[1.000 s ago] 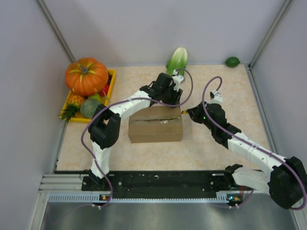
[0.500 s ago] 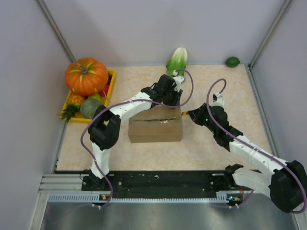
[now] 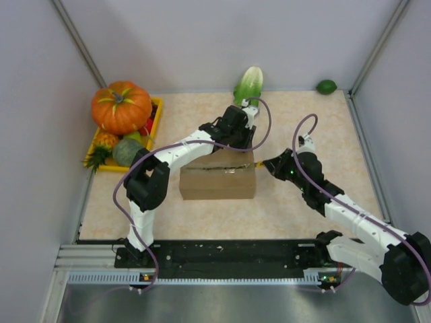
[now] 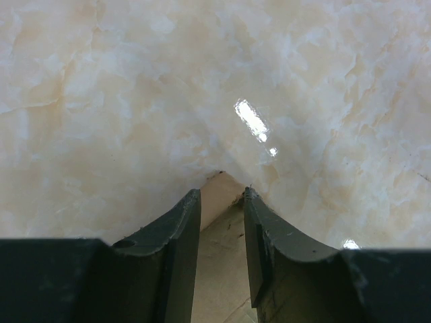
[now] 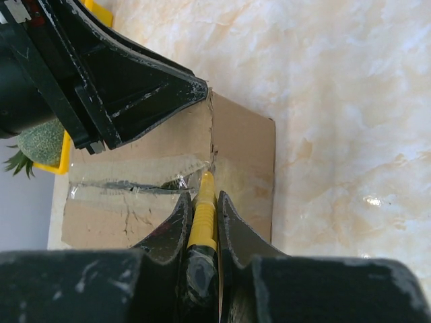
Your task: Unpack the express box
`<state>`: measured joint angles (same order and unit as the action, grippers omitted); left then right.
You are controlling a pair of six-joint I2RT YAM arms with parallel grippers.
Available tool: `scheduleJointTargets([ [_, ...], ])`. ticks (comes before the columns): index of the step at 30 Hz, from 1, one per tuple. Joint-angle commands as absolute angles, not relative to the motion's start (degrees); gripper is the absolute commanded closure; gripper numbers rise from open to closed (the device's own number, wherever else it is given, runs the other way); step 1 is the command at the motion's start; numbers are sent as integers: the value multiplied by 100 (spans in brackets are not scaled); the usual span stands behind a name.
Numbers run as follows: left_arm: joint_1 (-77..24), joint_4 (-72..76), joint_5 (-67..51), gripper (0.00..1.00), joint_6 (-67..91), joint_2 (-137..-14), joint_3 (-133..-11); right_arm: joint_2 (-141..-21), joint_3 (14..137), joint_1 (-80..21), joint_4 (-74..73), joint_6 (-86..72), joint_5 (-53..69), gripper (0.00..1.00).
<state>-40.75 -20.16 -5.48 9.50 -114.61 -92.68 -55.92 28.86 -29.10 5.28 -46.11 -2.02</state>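
From above, the express box (image 3: pixel 217 183) sits in the middle of the tabletop (image 3: pixel 303 114), flaps down, its centre seam running left to right. The left gripper (image 3: pixel 241 142) reaches over the far long edge, probably to steady the box or catch a flap, while the right gripper (image 3: pixel 268 163) comes in at the seam's right end. A pumpkin (image 3: pixel 121 106) and other produce fill a yellow tray (image 3: pixel 156 111) at the far left, and a leafy cabbage (image 3: pixel 249 84) and a lime (image 3: pixel 326 86) lie along the back wall, all well away from the work. In the left wrist view the fingers (image 4: pixel 185 229) stand a little apart on either side of a cardboard corner. Whether they pinch it I cannot tell. In the right wrist view the fingers (image 5: pixel 176 229) are clamped on a yellow cutter (image 5: pixel 202 219), its tip set into the clear tape (image 5: pixel 128 171) where a dark slit already runs leftward. That grip suits slicing the seam rather than tearing it. No brand, label or writing can be read in any view.
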Motion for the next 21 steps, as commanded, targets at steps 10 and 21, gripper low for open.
scheduleJointTargets([
  [10,-3876,-3129,527,65,747,-11909,-9062,-5045,2847,-2988,-764,-4324,457,100],
  [21,-3893,-3050,431,64,659,-11795,-8991,-4895,2970,-2997,-905,-4421,220,100],
])
